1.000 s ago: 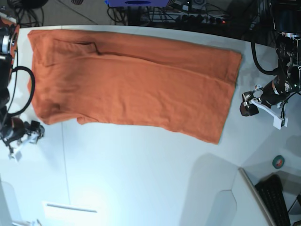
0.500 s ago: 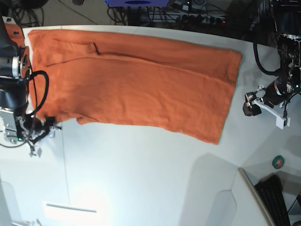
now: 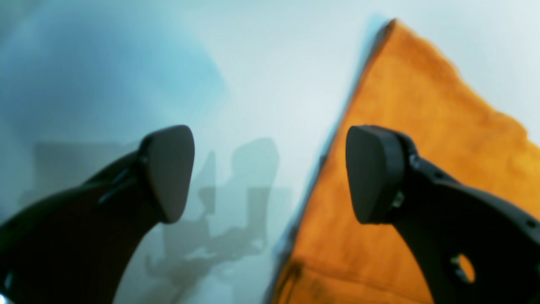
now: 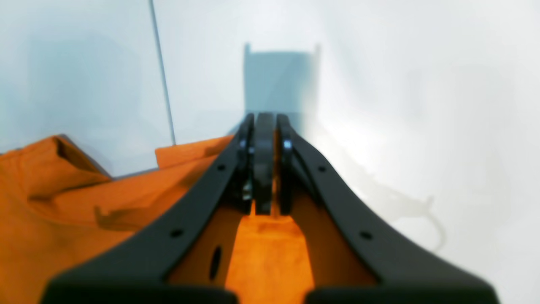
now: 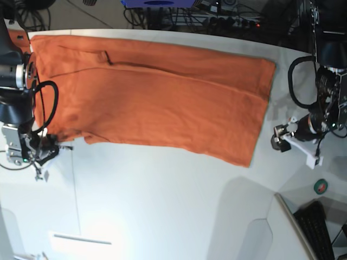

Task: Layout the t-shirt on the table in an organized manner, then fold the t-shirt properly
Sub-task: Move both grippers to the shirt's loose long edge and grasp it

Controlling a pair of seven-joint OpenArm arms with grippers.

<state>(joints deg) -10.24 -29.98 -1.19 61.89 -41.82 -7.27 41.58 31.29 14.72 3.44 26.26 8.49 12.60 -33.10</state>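
The orange t-shirt [image 5: 157,97] lies folded in a long band across the far half of the white table [image 5: 162,206]. My right gripper [image 4: 263,169] is at the shirt's near left corner [image 5: 65,135], jaws pressed together with the t-shirt [image 4: 105,198] edge pinched at the tips. My left gripper [image 3: 270,173] hovers open just off the shirt's right side [image 5: 279,138]. One of its fingers [image 3: 371,173] hangs over the t-shirt [image 3: 422,126] edge, the other over bare table [image 3: 253,63].
A thin dark seam [image 4: 162,76] runs across the table [image 4: 379,84]. A green tape roll [image 5: 321,186] and a keyboard [image 5: 317,227] sit at the near right. Cables [image 5: 217,13] crowd the back edge. A white strip [image 5: 81,238] lies at the near left.
My right gripper has shut at the shirt's near left corner. My left gripper has moved left and slightly nearer, closer to the shirt's right edge, still open.
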